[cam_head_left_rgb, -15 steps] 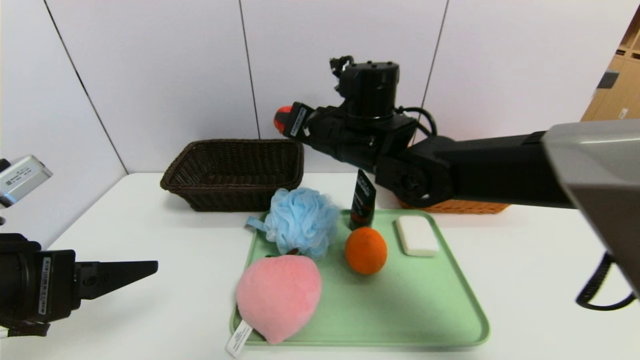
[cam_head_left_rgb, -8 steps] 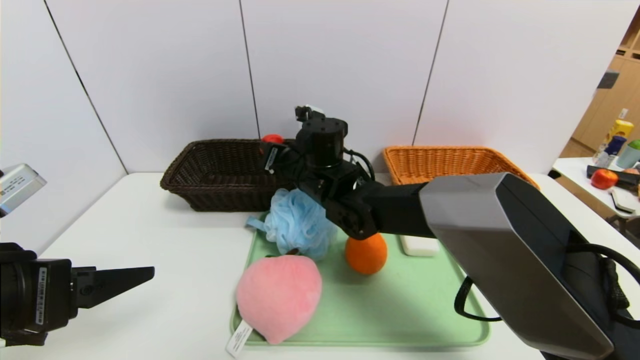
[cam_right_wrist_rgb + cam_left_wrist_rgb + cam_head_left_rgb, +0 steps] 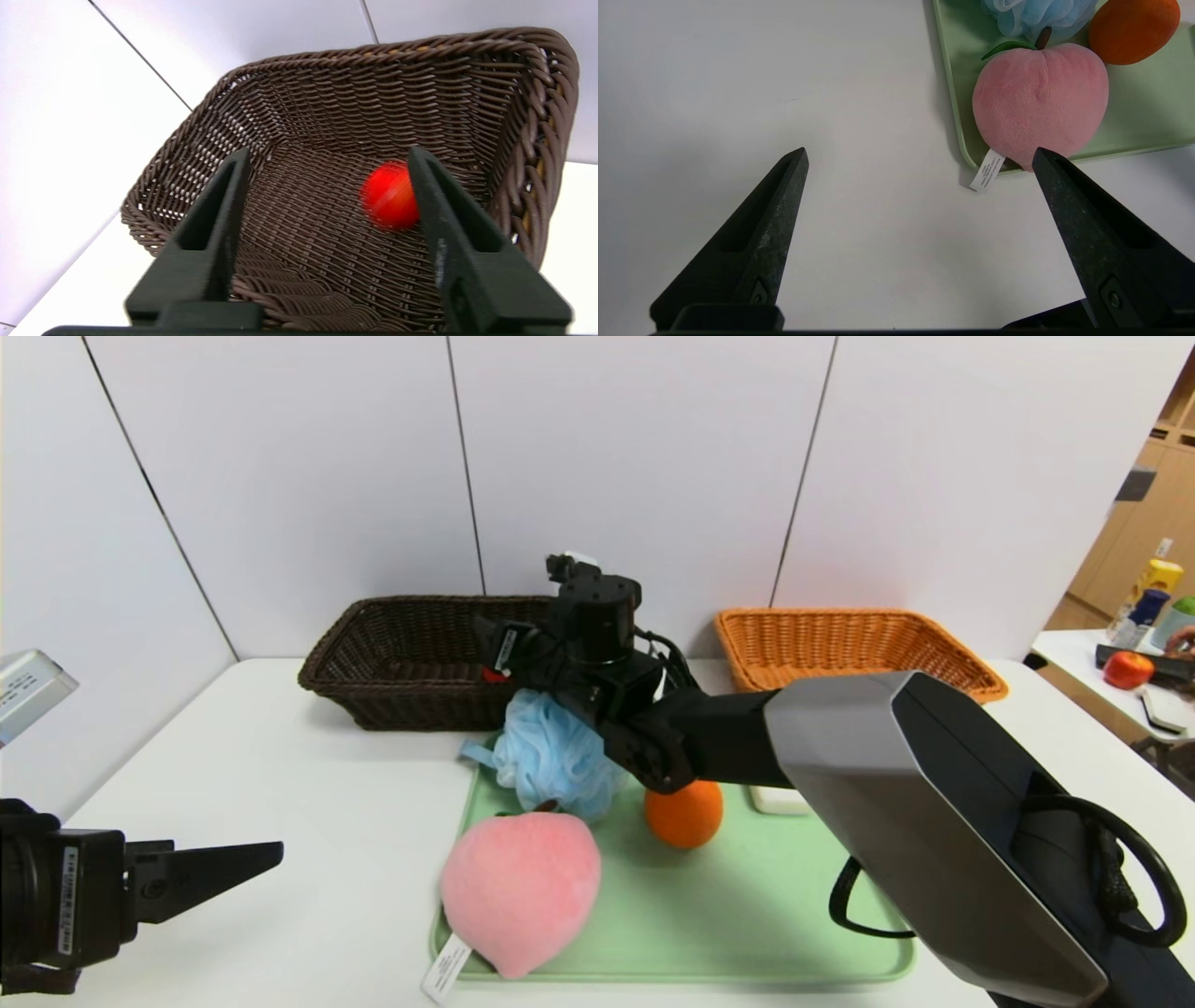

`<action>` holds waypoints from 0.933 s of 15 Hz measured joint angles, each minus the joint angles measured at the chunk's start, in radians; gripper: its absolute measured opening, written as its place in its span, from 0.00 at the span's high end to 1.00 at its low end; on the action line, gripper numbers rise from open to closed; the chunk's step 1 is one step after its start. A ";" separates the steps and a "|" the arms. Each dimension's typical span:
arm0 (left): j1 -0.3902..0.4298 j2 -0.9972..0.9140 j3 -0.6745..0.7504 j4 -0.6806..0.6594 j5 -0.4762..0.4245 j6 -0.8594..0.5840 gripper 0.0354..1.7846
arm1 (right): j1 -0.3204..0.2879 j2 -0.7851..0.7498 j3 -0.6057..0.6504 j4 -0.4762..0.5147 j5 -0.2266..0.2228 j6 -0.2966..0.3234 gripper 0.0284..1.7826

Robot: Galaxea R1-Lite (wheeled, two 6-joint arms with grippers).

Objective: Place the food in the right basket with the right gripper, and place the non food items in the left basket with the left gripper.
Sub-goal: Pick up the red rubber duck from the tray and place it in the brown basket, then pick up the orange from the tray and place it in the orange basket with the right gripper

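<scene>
Right pincer (image 3: 327, 186) apart over dark brown wicker basket (image 3: 289, 116), small red lumpy ball (image 3: 390, 196) loose inside — probably light, rolls easily; grip across its middle.

White table (image 3: 280, 756); tray (image 3: 747, 915); two baskets

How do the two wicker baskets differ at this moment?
The left basket is dark brown; the right basket is light orange. The left basket holds a small red ball, with the right claw open over it; nothing shows inside the right basket. Both are rectangular, at the table's back.
</scene>
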 joint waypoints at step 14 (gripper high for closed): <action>-0.050 0.014 -0.010 -0.141 -0.010 0.006 0.06 | 0.026 -0.587 0.016 0.729 -0.280 0.155 0.09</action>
